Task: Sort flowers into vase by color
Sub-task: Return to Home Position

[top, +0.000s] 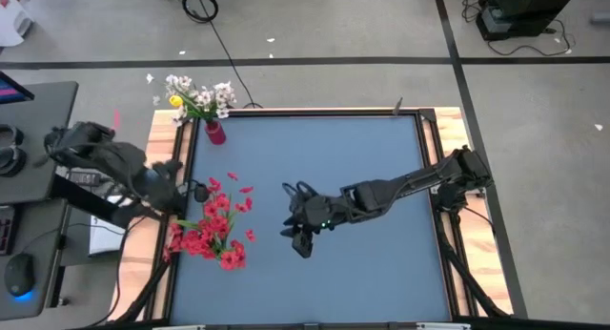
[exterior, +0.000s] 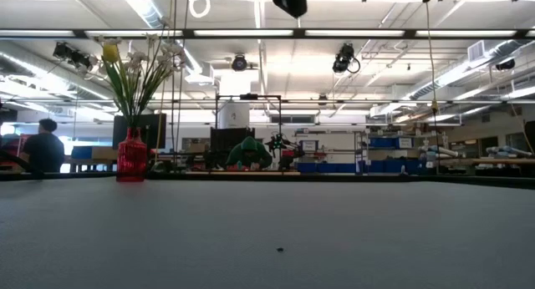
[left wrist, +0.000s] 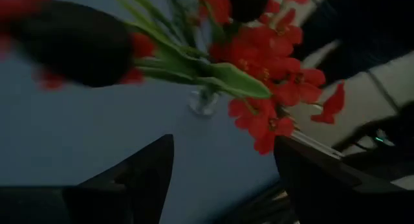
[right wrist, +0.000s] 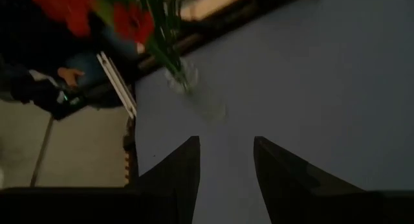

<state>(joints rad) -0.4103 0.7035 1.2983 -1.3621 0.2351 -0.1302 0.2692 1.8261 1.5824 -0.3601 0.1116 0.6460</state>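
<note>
A bunch of red flowers [top: 212, 230] stands in a small clear glass vase [left wrist: 204, 101] near the table's left edge, its green stems [right wrist: 162, 36] stuck into the vase mouth. A red vase [top: 214, 132] at the far left corner holds white and yellow flowers [top: 198, 96]. My left gripper [left wrist: 223, 179] hangs open above the left edge, just left of the red bunch, with nothing between its fingers. My right gripper [top: 294, 220] is over the table's middle, pointing toward the red bunch. It is open and empty [right wrist: 226, 179].
The blue table top [top: 381, 273] lies bare to the right and near side of the right arm. A wooden frame [top: 438, 115] rims the table. Desks with gear stand left of the table [top: 29, 177]. People sit in the room beyond [exterior: 42, 147].
</note>
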